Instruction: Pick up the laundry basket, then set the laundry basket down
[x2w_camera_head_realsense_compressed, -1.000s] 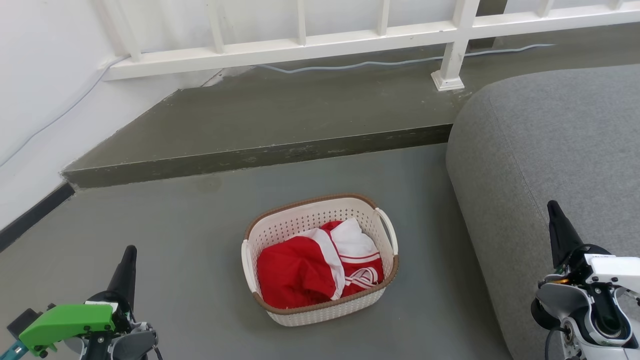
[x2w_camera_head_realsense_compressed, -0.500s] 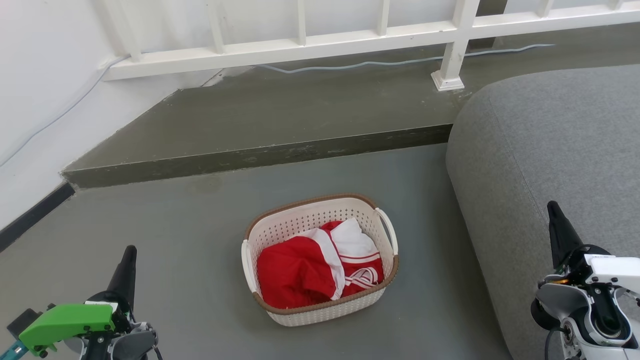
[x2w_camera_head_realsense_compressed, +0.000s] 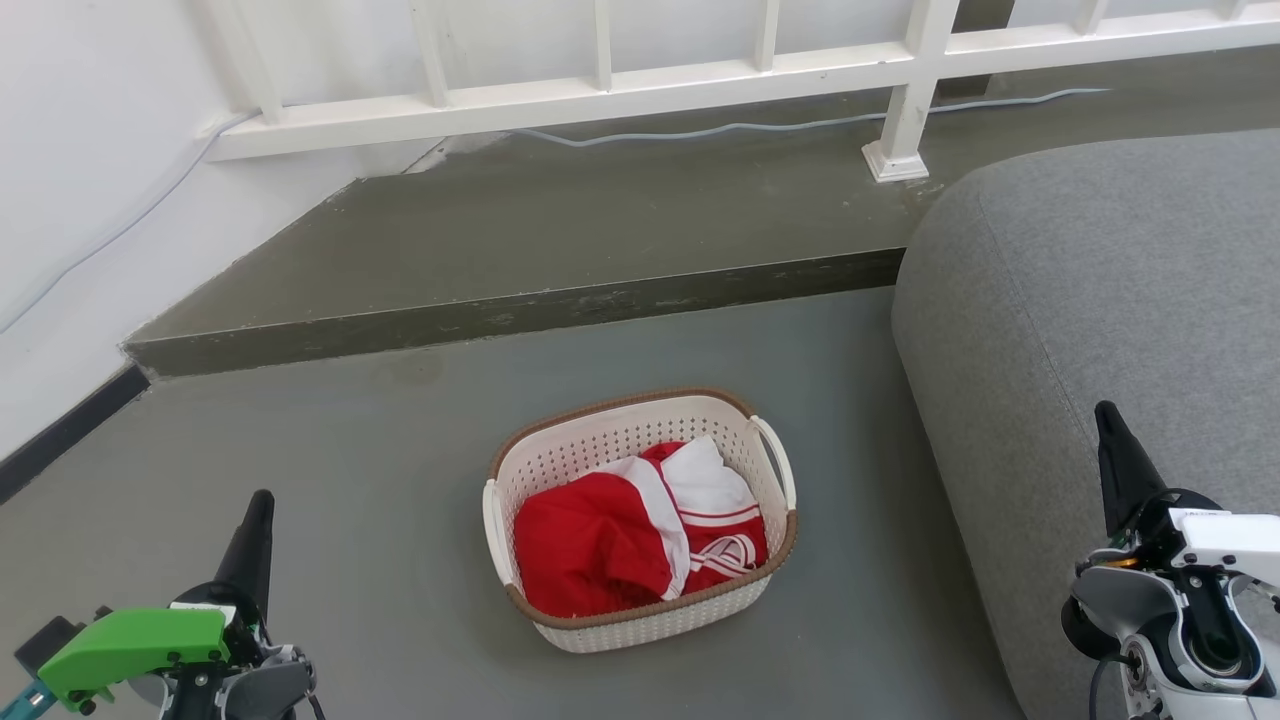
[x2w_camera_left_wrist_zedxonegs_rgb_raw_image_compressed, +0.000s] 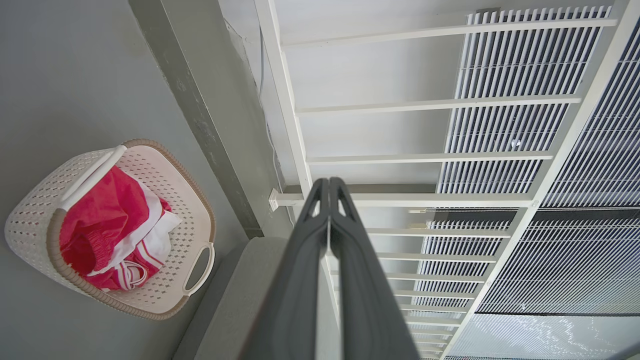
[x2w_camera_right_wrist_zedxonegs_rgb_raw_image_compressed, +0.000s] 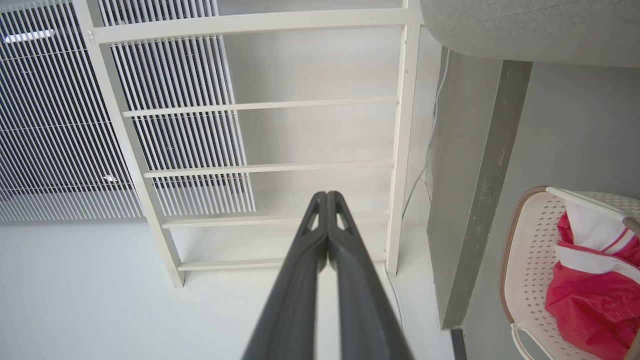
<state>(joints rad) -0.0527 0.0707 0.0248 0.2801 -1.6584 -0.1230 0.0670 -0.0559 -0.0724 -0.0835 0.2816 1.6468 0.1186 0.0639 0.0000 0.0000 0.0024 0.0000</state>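
1. Just left of the grey sofa (x2w_camera_head_realsense_compressed: 1100, 300), the laundry basket (x2w_camera_head_realsense_compressed: 650, 625) sits on the floor (x2w_camera_head_realsense_compressed: 400, 480), holding red-and-white clothing (x2w_camera_head_realsense_compressed: 600, 550).
2. The left gripper (x2w_camera_head_realsense_compressed: 260, 505), well left of the sofa, is clenched and empty.
3. The right gripper (x2w_camera_head_realsense_compressed: 1103, 412), in front of the sofa, is likewise clenched and empty.

This looks like a lived-in domestic space, perhaps a living area or an enclosed balcony of a home. A broad grey fabric-upholstered sofa (x2w_camera_head_realsense_compressed: 1100, 300) with rounded edges stands on the smooth grey painted floor (x2w_camera_head_realsense_compressed: 350, 450). Near it sits a small cream-white perforated plastic laundry basket (x2w_camera_head_realsense_compressed: 650, 625) holding a crumpled red and white garment (x2w_camera_head_realsense_compressed: 600, 550). Behind, a raised grey concrete step (x2w_camera_head_realsense_compressed: 560, 230) runs to a white-painted railing (x2w_camera_head_realsense_compressed: 600, 95) with a pale cable (x2w_camera_head_realsense_compressed: 720, 128) along its foot. White slatted louvre panels (x2w_camera_left_wrist_zedxonegs_rgb_raw_image_compressed: 525, 125) stand beyond it.
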